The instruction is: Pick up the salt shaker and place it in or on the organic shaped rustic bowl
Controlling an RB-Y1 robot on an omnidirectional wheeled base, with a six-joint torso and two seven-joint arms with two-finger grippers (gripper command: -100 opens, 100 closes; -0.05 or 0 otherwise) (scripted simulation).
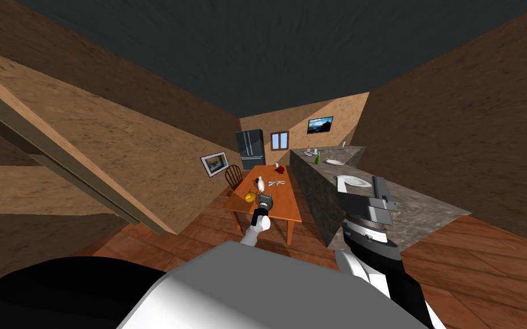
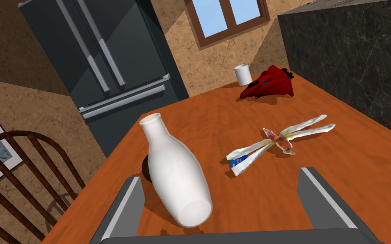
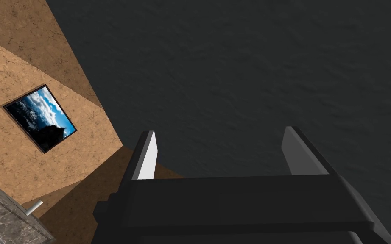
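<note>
A white, bottle-shaped salt shaker point(image 2: 171, 173) stands on the orange wooden table point(image 2: 241, 199); in the head view the shaker point(image 1: 260, 183) is near the table's left edge. My left gripper point(image 2: 220, 176) is open just short of it, with the shaker between the fingers and close to one finger point(image 2: 129, 203), not touching. In the head view the left gripper point(image 1: 264, 197) hovers over the table's near half. A white, irregular shallow bowl point(image 1: 352, 181) lies on the stone counter. My right gripper point(image 3: 220, 140) is open and empty, and in the head view it point(image 1: 380, 197) is raised above the counter's near end.
On the table lie a crumpled wrapper point(image 2: 279, 142), a red cloth-like thing point(image 2: 269, 82), a white cup point(image 2: 243, 75) and a yellow-orange object point(image 1: 250, 197). A small dark round thing point(image 2: 145, 167) peeks from behind the shaker. A wooden chair point(image 2: 16, 169), a dark fridge point(image 2: 101, 63) and the counter's dark wall point(image 2: 351, 55) surround the table.
</note>
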